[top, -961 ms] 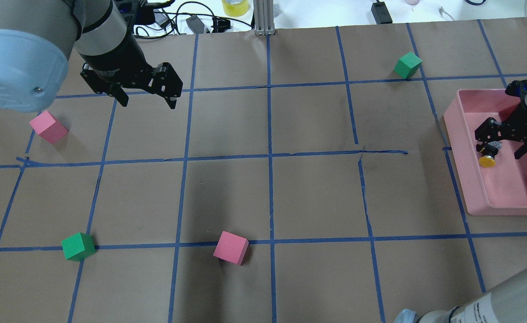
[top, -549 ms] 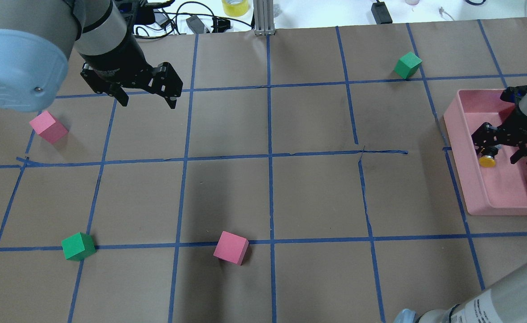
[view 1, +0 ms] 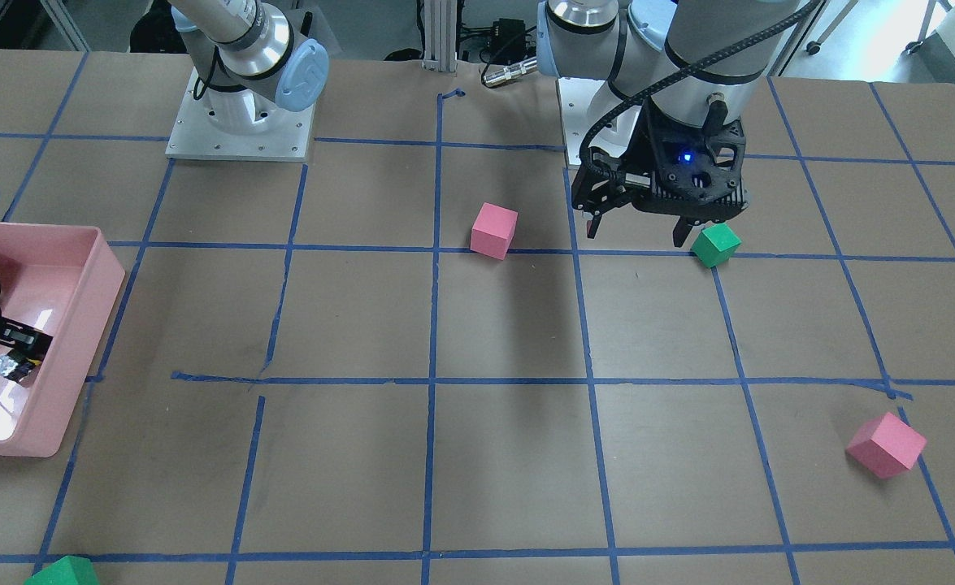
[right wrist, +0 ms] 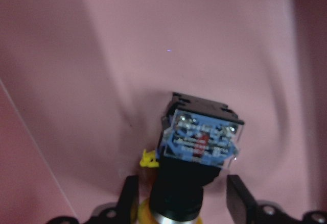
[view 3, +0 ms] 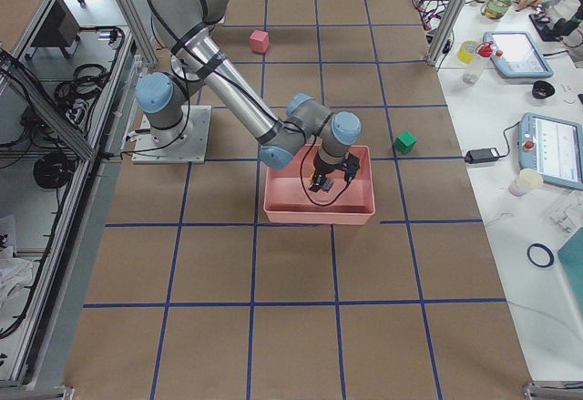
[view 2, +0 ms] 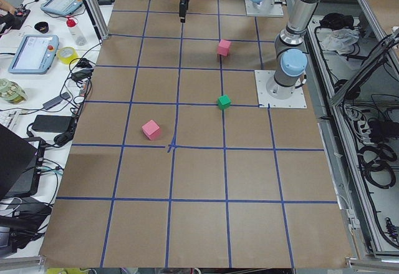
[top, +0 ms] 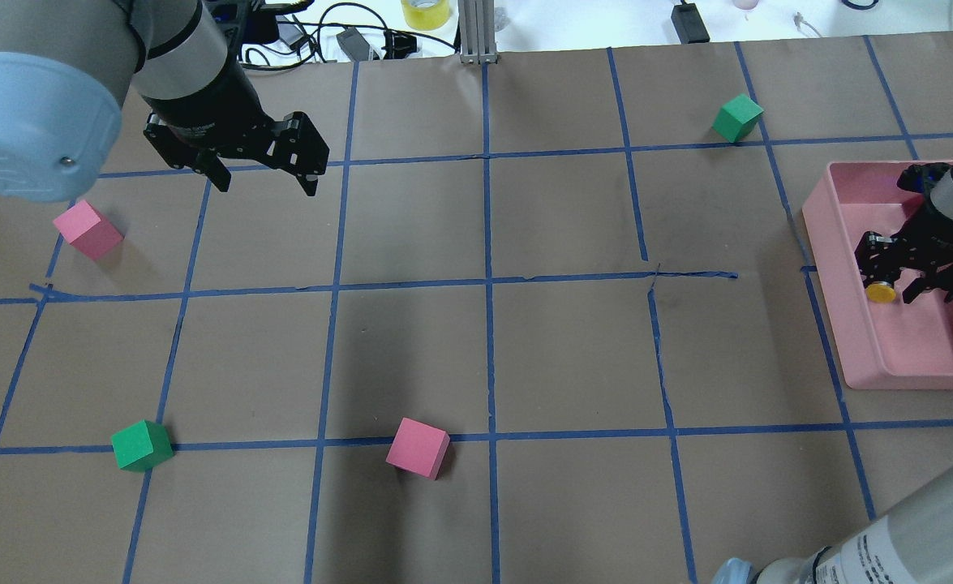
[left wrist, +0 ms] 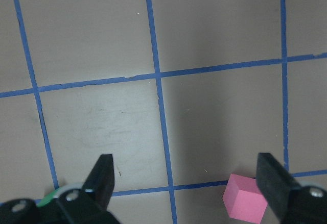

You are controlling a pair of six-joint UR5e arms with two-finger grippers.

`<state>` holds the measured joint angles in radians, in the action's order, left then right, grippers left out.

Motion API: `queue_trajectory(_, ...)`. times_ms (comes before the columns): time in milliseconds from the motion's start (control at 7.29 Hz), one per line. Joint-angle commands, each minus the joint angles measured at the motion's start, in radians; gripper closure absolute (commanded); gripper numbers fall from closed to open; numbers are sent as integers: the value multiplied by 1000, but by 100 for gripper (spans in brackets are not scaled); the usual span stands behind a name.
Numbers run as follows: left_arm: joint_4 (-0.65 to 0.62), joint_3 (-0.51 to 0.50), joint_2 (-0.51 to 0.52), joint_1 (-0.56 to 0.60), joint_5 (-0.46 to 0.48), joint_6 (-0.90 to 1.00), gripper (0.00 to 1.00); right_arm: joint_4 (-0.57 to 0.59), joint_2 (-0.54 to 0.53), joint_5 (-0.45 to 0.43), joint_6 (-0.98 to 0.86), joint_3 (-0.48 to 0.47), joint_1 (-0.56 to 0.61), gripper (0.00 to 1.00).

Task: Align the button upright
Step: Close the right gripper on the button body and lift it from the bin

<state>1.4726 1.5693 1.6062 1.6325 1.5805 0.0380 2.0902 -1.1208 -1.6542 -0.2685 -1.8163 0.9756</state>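
Straddling the button (right wrist: 202,137), right claw (right wrist: 183,193) unclenched, not yet touching its black barrel; probably light, rigid, slick: grip barrel, not cap. Left claw (left wrist: 185,165) spread.

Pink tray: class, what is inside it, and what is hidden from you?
The button lies in the pink tray, between the open fingers of the right tool. Overhead, only its yellow cap shows; the tool covers its body and the floor beneath.
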Motion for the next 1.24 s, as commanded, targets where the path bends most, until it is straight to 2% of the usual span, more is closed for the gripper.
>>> queue_trajectory(0,0,0,0,0,0,0,0,-5,-1,-4,9,5,0,100)
queue_trajectory(275,0,0,0,0,1,0,0,-15,-20,-39,11,20,0,100)
queue_trajectory(549,0,0,0,0,0,-1,0,-60,-123,-41,12,23,6,100)
queue_trajectory(824,0,0,-2,0,0,-1,0,-193,-168,-29,-3,119,17,100)
queue_trajectory(1098,0,0,-3,0,0,-1,0,-313,-177,-33,-6,233,82,100)
